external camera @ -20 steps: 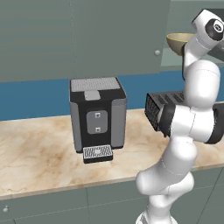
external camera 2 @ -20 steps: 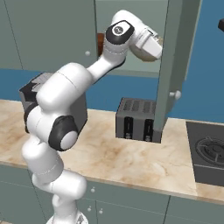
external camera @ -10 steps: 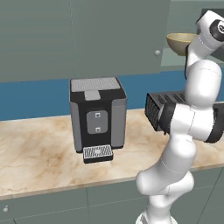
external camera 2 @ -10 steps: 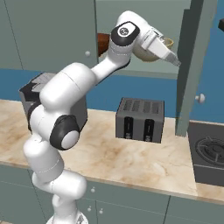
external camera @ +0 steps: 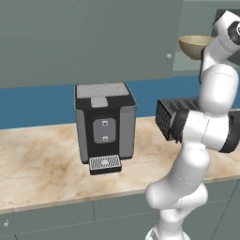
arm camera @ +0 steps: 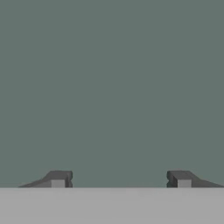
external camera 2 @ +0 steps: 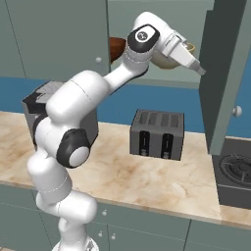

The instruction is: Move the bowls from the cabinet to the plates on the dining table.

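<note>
Up high, our two-finger gripper is raised to the level of the grey-green wall cupboard, just beside the inner face of its tall open door on the right. In the hand view the two dark finger tips stand wide apart with nothing between them, so we read the gripper as released, facing a flat grey-green surface.

The pale yellowish-olive smooth bowl sits on the cupboard's shelf, upright, partly hidden behind our wrist; from the right side we see it as the pale bowl just behind the hand. The glossy dark reddish-brown wooden bowl sits on the same shelf, to the left of the pale one, mostly hidden behind the closed cupboard door on the left.

Below, on the beige marble worktop backed by a blue strip, stand a black and silver coffee machine on the left and a dark grey toaster to its right, well apart. A dark stove burner lies at the far right.
</note>
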